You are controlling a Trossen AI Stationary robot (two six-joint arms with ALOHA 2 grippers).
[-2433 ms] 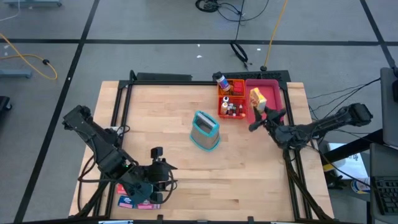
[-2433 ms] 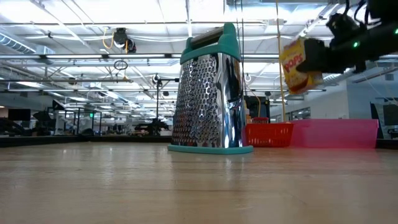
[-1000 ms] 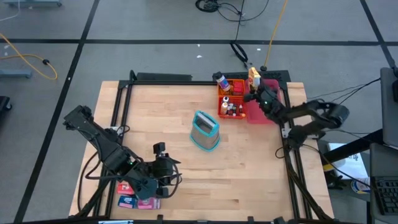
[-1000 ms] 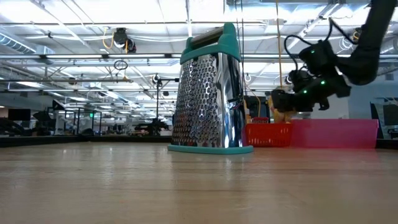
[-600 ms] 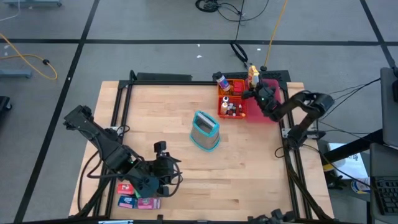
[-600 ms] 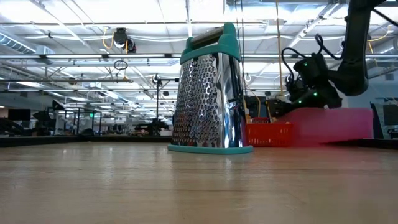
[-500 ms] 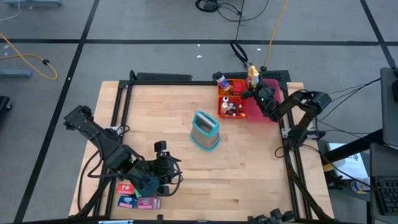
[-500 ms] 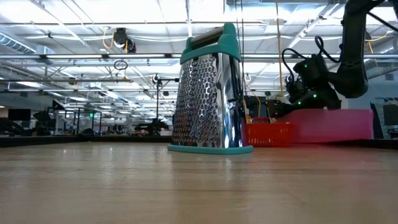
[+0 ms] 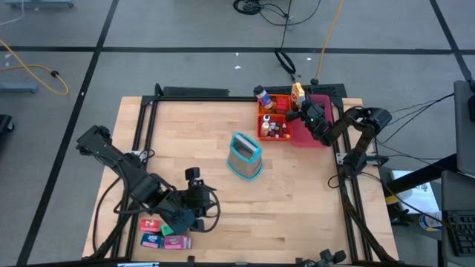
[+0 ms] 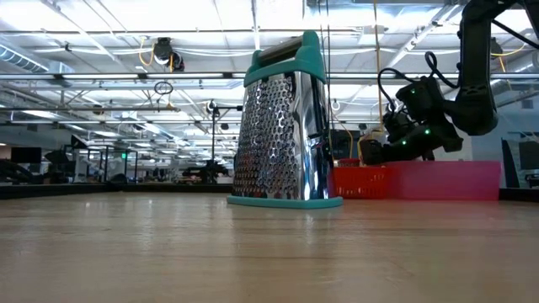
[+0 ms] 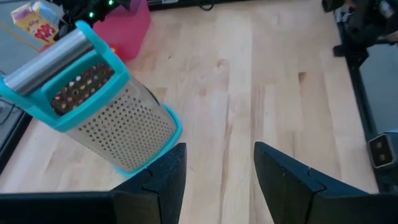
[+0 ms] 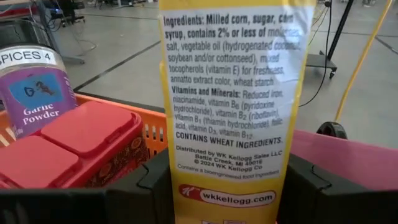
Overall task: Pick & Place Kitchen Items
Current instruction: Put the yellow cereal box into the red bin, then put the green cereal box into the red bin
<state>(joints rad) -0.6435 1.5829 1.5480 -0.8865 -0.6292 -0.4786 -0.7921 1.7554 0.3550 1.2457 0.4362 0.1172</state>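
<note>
Near left, small boxes [image 9: 162,231]: red, green, blue and pink packets lying flat at the near-left table edge, touching or almost touching one another; probably light stiff card, easy to crush, best pinched across the narrow sides.

Near left, left gripper [image 9: 194,199]: hovering just beside those packets, fingers [image 11: 164,180] spread with bare wood between them; nothing held.

Centre, grater [image 9: 245,155]: standing upright on its teal base, well apart from both grippers; not a thing to move here.

Far right, right gripper [image 9: 300,113]: over the seam between orange tray [image 9: 265,132] and pink tray [image 9: 321,99], fingers flanking the lower end of the yellow cereal box [image 12: 233,106]; gripping or letting go, cannot tell.

Far right, yellow cereal box: upright, at the far end of the trays, ingredient panel facing the wrist camera; likely hollow, very light, glossy and a little slippery, walls liable to dent; safest hold across the two broad faces, low down, with gentle pressure.

Far, spice jar [image 12: 34,85]: labelled garlic powder, standing in the orange tray next to red-lidded boxes [image 12: 87,134]; hard, smooth, round, so prone to roll or twist; better gripped around the body below the cap.
</note>
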